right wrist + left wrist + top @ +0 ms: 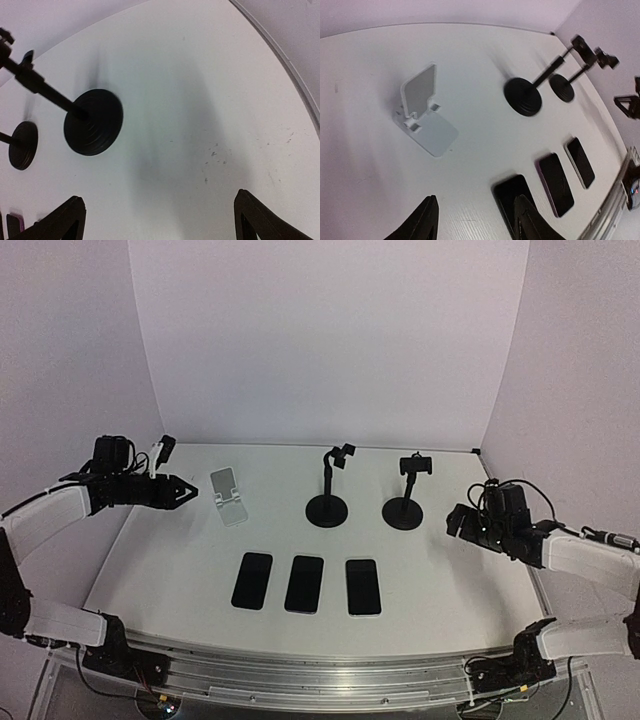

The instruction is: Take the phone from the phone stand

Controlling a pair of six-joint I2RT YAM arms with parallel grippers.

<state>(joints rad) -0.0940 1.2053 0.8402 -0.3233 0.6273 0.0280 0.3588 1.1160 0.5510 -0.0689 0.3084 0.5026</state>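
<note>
Phone stand (pixel 228 496) white, angular; three glossy black phones (pixel 304 583) flat; left fingers (pixel 425 224), right fingers (pixel 62 222) spread, empty.

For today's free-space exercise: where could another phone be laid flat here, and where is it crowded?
Free: the strip behind the white stand and left black stand; the patch right of the right black stand; the corner left of the left phone. Crowded: the phone row and between the stands.
</note>
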